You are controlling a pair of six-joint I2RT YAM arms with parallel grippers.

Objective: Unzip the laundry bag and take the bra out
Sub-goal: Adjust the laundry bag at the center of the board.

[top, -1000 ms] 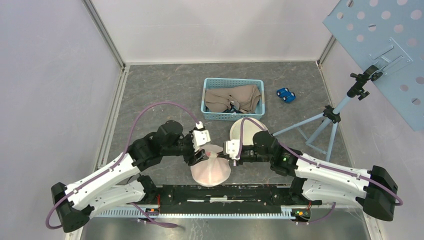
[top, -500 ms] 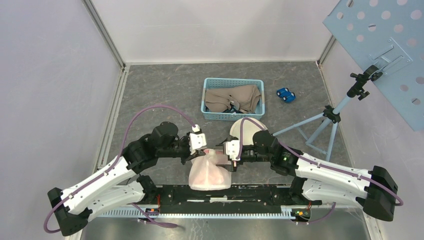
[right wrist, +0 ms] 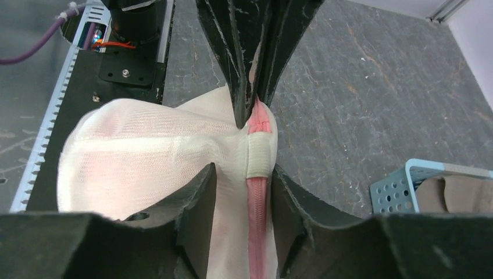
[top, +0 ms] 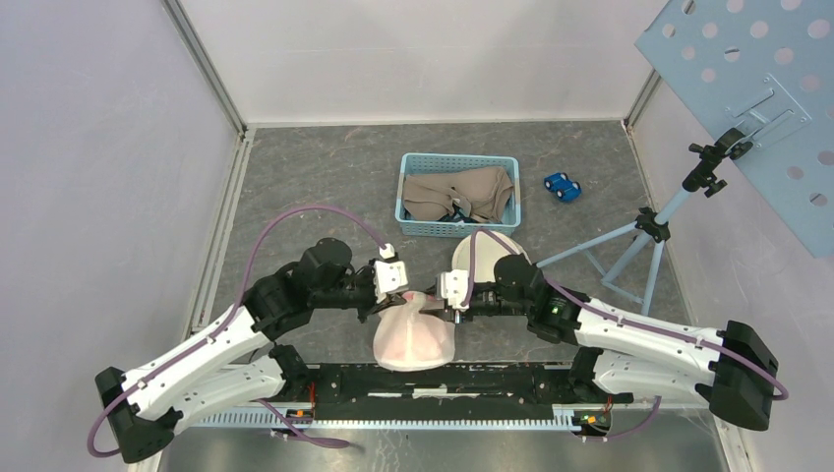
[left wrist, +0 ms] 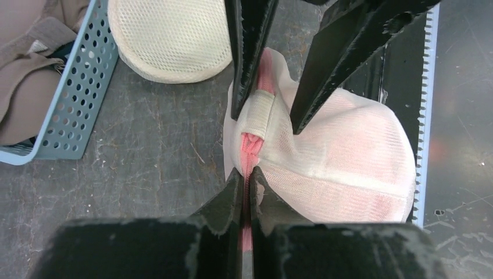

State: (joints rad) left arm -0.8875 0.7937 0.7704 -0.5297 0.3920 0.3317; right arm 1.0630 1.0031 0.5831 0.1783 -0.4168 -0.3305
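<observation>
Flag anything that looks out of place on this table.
A blue toy car sits just right of the laundry basket and has nothing to do with the washing. The mesh laundry bag also lies partly over the black mounting rail at the table's near edge.

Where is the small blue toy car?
In the top view, the small blue toy car sits right of the light blue plastic basket, apart from it.

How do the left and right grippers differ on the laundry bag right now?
The left gripper is shut, pinching the laundry bag by its pink zipper; the right gripper is open, straddling that zipper. Left holds the bag; right holds nothing. Both meet at the white tab.
</observation>
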